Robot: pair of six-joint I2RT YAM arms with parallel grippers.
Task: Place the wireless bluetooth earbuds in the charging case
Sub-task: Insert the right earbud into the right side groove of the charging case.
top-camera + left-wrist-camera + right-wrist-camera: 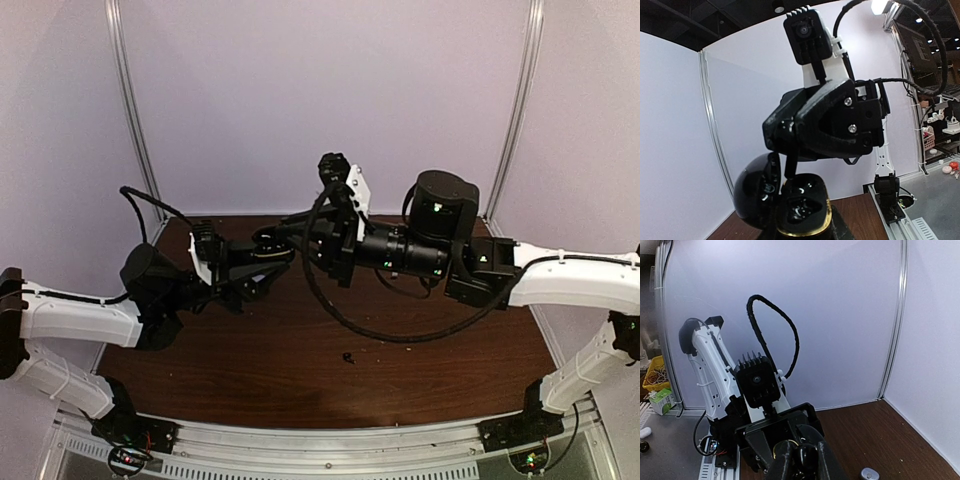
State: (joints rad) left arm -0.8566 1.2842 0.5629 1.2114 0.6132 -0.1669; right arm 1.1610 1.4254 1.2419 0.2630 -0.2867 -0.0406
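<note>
— Above the table, what did we find?
— Our left gripper was clamped on the open charging case; our right gripper pinched a black earbud just over it; a loose bud lay on the wood.

Dark wooden table with a tiny black earbud toward its near edge.
</note>
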